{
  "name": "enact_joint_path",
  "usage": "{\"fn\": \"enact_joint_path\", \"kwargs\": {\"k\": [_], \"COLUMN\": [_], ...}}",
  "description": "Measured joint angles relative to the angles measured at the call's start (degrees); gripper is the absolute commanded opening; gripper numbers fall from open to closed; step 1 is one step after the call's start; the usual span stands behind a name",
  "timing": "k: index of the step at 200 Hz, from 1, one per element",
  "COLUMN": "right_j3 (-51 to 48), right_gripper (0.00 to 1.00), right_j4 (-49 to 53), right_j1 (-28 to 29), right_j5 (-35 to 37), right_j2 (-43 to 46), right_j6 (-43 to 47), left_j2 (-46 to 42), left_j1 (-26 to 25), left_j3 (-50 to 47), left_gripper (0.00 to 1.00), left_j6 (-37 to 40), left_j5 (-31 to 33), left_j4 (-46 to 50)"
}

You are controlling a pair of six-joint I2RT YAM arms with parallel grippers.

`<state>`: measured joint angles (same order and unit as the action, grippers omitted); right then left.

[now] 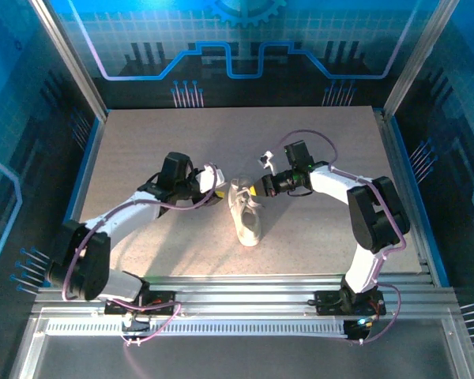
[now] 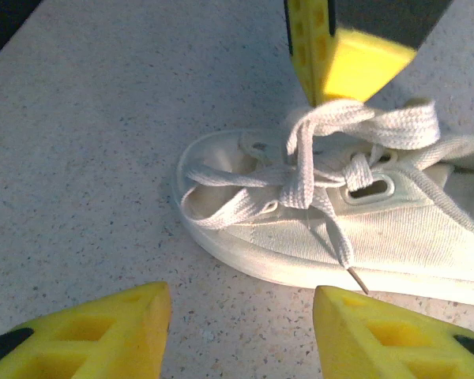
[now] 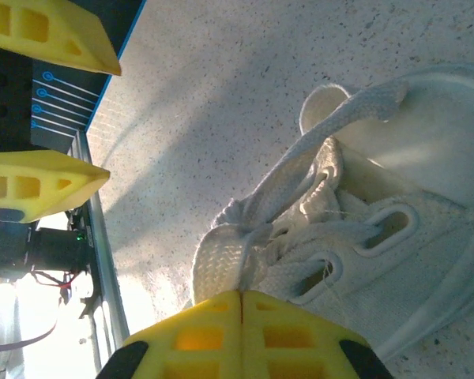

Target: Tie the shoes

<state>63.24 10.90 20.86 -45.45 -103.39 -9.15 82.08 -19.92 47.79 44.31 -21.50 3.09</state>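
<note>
A small white sneaker (image 1: 246, 215) lies on the table between both arms, its laces crossed in a loose knot over the tongue. My right gripper (image 3: 241, 304) is shut on a wide loop of white lace (image 3: 220, 251), held up just above the shoe (image 3: 411, 260). From the left wrist view, the right gripper's fingers (image 2: 340, 55) pinch that loop (image 2: 379, 125) from above. My left gripper (image 2: 241, 328) stands open beside the shoe's (image 2: 395, 229) side, with bare table between its fingers. A loose lace end (image 2: 349, 268) hangs down the sole near its right finger.
The speckled table (image 1: 142, 142) stretches out around the shoe. An aluminium rail (image 1: 237, 304) runs along the near edge by the arm bases. Blue walls and metal posts (image 1: 71, 59) close in the sides and back.
</note>
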Motion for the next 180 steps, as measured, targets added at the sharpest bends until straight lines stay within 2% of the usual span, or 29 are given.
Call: {"fn": "enact_joint_path", "kwargs": {"k": [31,79,151,169,180], "right_j3": [0.2,2.08,5.09,5.2,5.38], "right_gripper": [0.0,0.0,0.0,0.0,0.0], "right_j4": [1.53,4.83,7.98,8.76,9.29], "right_j1": [0.02,0.09,0.22,0.22,0.22], "right_j5": [0.5,1.99,3.54,3.72,3.89], "right_j2": [0.0,-0.02,-1.11,-1.42,-1.64], "right_j6": [1.22,3.34,5.38,5.86,6.25], "left_j2": [6.25,17.07,26.64,28.04,28.72], "left_j1": [0.0,0.0,0.28,0.26,0.26], "left_j3": [3.26,12.02,22.69,23.8,24.55], "left_gripper": [0.59,0.62,0.61,0.59,0.54], "left_j6": [7.41,15.52,23.45,24.76,25.27], "left_j5": [-0.2,0.55,-1.27,-2.1,-2.75], "left_j4": [0.96,1.84,8.15,10.49,11.58]}}
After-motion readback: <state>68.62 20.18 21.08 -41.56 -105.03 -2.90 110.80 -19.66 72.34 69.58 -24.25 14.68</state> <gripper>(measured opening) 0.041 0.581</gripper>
